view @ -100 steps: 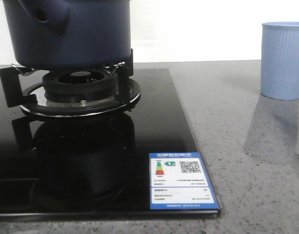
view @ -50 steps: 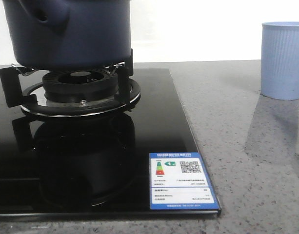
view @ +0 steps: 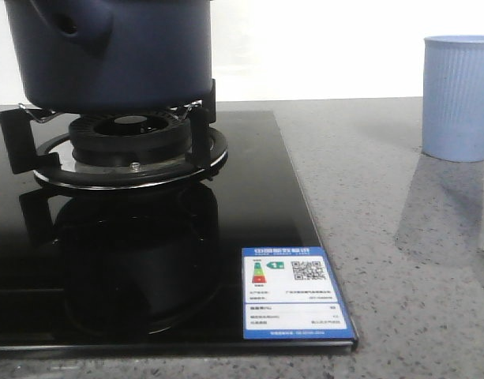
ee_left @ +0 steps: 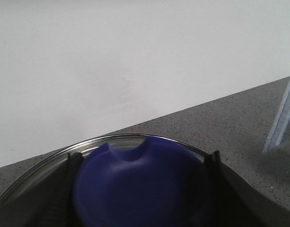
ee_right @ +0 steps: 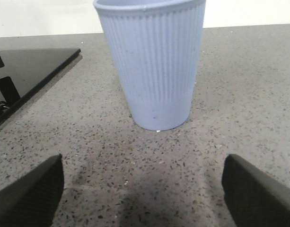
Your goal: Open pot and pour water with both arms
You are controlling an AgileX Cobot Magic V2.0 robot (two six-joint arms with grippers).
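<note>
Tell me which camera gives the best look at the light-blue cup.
The right wrist view: the cup stands upright on the speckled counter, centred ahead of the open right gripper, base to rim in view. The front view shows it cut off at the right edge. The left wrist view shows only a part of it, at the right edge.

Dark navy pot (view: 115,51), glossy black stove top (view: 249,181), light-blue ribbed cup (ee_right: 152,61), speckled grey counter (view: 399,237).

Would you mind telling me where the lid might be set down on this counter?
The speckled counter lies bare between the black cooktop and the ribbed cup, and nearer than the cup. The burner under the pot is crowded.
</note>
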